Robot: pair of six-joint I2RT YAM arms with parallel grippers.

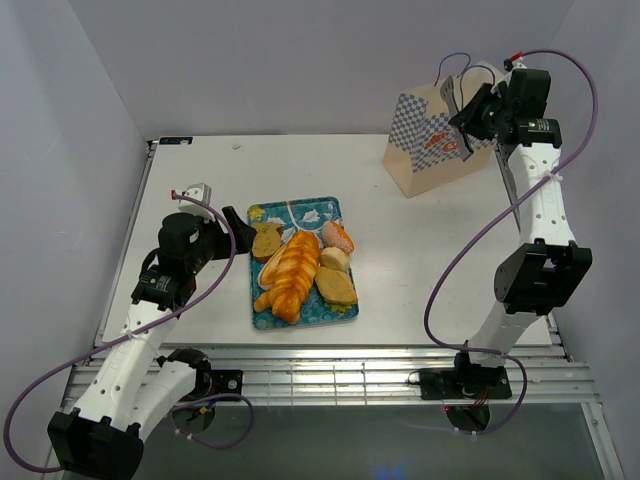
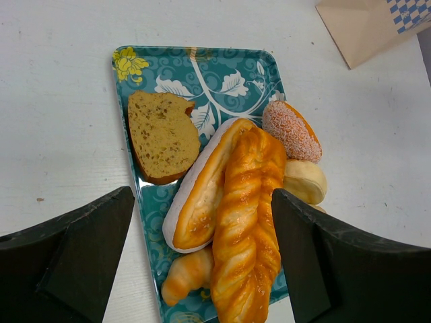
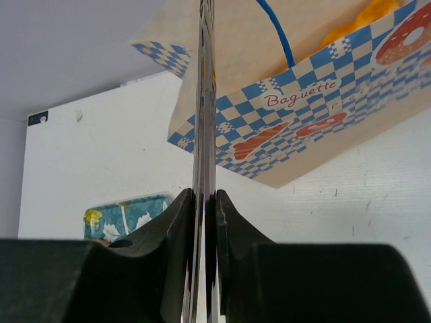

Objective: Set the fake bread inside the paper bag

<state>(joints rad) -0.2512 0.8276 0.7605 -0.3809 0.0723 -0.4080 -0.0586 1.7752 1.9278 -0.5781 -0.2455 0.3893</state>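
The fake bread, a cluster of golden-brown toy pieces, lies on a teal rectangular tray with a white leaf pattern at the middle of the white table. The left gripper is just beside the tray's left edge, its black fingers spread wide and holding nothing. In the left wrist view the glossy braided loaf runs lengthwise up the frame between the two fingers, so its long axis lies roughly along the gripper's reach and its narrow width across the gap. That should suit a straight descent and a closing across the loaf. A long white-edged bun presses against the loaf's side. A brown toast slice, a sugared pink oval bun, a pale round roll and a small croissant share the tray. The left arm is plainly nearer. The cream paper bag with blue-and-white checks and red-orange logos stands well apart at the far right. There the right gripper is pinched on a thin metal thing seen edge-on, probably a pair of bread tongs. Something yellow-orange shows inside the bag's mouth, though I cannot tell what it is.
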